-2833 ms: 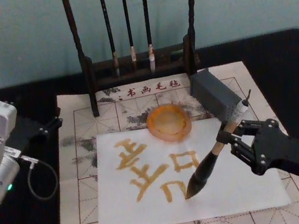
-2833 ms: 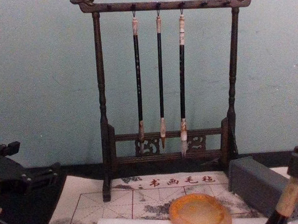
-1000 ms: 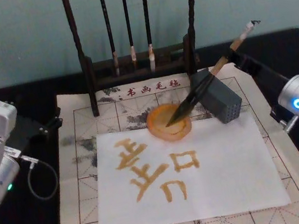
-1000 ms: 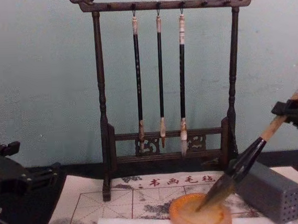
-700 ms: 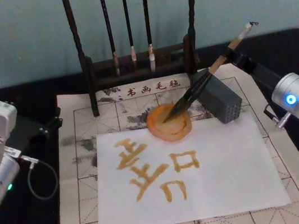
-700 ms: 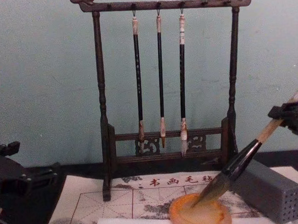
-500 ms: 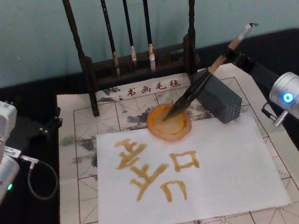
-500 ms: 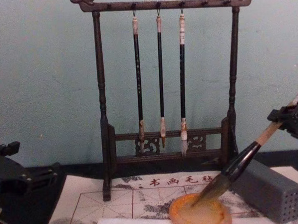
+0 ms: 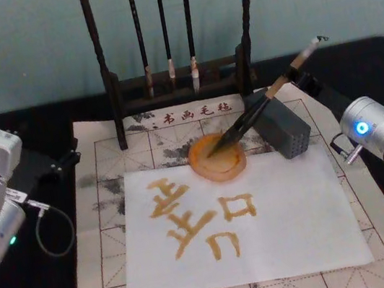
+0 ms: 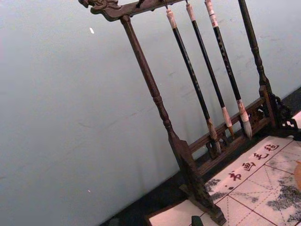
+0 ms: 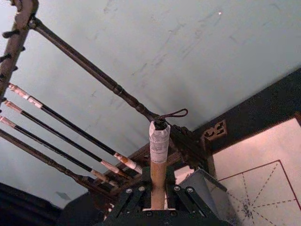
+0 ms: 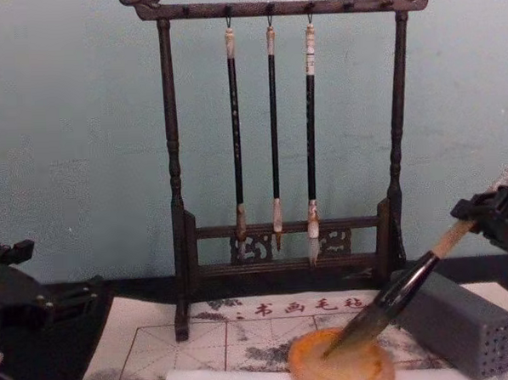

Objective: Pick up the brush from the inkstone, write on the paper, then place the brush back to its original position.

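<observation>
Right claw (image 12: 487, 213), clamped on the brush (image 9: 249, 114), has lowered its tuft into the inkstone (image 9: 226, 174), so only release remains; left claw (image 9: 56, 164) sits idle, well left of the inkstone.

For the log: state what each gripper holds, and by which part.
The right gripper holds the brush by its upper handle, just below the whitish end; the tuft rests in the inkstone. The left gripper, parked at left, holds nothing.
</observation>
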You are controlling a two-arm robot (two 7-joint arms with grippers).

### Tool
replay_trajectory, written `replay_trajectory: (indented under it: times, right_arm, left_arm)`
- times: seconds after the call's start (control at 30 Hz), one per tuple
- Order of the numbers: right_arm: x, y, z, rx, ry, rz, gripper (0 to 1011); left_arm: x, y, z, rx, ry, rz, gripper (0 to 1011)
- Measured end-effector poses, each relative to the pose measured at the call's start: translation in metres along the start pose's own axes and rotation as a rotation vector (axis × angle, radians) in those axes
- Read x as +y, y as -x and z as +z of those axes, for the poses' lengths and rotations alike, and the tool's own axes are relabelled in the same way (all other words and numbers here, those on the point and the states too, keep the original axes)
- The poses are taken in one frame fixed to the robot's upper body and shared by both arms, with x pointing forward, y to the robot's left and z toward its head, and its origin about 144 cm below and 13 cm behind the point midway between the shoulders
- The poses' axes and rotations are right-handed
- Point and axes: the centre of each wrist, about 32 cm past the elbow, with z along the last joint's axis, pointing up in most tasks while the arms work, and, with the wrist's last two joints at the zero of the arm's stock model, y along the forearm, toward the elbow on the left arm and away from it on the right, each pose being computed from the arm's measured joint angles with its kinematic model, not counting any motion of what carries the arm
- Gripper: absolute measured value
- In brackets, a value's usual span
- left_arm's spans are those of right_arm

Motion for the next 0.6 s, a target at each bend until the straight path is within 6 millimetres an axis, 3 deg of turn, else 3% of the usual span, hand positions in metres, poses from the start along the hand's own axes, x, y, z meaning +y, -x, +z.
replay_trajectory:
  times: [0.6]
  right_arm:
    - [0.0045,-0.0005,-0.0071,0.025,0.015,-0.016,197]
  left_arm:
    - [0.0000,0.0000,0.0000,0.000,0.000,0.000,1001]
